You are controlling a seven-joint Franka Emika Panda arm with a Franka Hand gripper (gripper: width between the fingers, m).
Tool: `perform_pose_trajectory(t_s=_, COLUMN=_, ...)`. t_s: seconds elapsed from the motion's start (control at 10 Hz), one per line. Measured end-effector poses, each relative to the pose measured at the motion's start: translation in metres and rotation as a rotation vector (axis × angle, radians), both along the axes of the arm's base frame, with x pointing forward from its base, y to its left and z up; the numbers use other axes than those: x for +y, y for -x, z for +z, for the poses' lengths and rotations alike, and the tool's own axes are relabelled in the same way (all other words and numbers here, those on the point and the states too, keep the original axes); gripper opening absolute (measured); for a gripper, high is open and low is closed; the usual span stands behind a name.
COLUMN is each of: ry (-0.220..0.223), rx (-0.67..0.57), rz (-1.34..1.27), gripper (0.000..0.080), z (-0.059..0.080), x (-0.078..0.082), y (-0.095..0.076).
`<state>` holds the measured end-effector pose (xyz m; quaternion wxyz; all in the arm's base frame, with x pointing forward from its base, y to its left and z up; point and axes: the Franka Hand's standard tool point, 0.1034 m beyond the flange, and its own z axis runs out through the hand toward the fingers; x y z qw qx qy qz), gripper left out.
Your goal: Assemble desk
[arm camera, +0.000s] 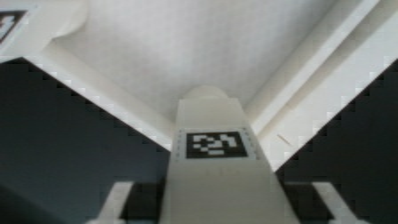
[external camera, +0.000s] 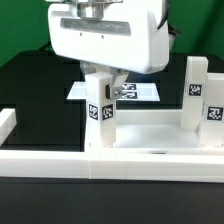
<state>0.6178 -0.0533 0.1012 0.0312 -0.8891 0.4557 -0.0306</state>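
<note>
Tabletop (external camera: 150,140) lies right of centre in the exterior view, a large white tray-like part with a raised rim, seemingly turned so its long wall faces the camera. Three square white legs rise from it. One leg (external camera: 100,105) stands at centre-left of the frame, directly under the gripper (external camera: 104,82), with a black-white tag on its lower face. Another leg (external camera: 196,95) stands at the right of the frame, well apart from the first, showing a tag near its top; the third leg (external camera: 214,112), also tagged, stands just beside it at the right edge.

The bulky white gripper body takes up the top centre of the exterior view. Its fingers (external camera: 92,88) come down on either side of the centre-left leg's upper end; the contact is hard to make out there. In the wrist view that leg (arm camera: 217,160) runs up the middle of the frame, tagged face forward, with the two fingers (arm camera: 118,203) pale and blurred at the bottom, close against its sides, so the hold looks closed on the leg.

Behind the gripper in the exterior view, the marker board (external camera: 150,92) lies flat on the black table (external camera: 30,85). A white border rail (external camera: 12,122) ends at the left edge of the frame.
</note>
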Motion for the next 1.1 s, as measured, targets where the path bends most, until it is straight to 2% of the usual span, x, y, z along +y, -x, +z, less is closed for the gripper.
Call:
perform_pose_trajectory(t_s=0.2, ry=0.004, rx=-0.001, rz=0.051, gripper=0.0299, z=0.0000, x=0.0000, y=0.0000)
perform_pose_trajectory(t_s=0.3, ry=0.006, rx=-0.002, rz=0.071, gripper=0.0476, z=0.0003, x=0.0000, y=-0.0003)
perform_pose_trajectory(t_s=0.4, ry=0.009, rx=-0.003, rz=0.111, gripper=0.0609, z=0.0005, x=-0.0003, y=-0.0004)
perform_pose_trajectory(t_s=0.5, ry=0.019, rx=-0.005, rz=0.217, gripper=0.0638, z=0.0005, x=-0.0002, y=-0.0004)
perform_pose_trajectory(t_s=0.7, ry=0.042, rx=-0.014, rz=0.465, gripper=0.0648, z=0.0017, x=-0.0012, y=-0.0010)
perform_pose_trajectory(t_s=1.1, ry=0.073, rx=-0.019, rz=0.773, gripper=0.0649, z=0.0011, x=-0.0015, y=-0.0010)
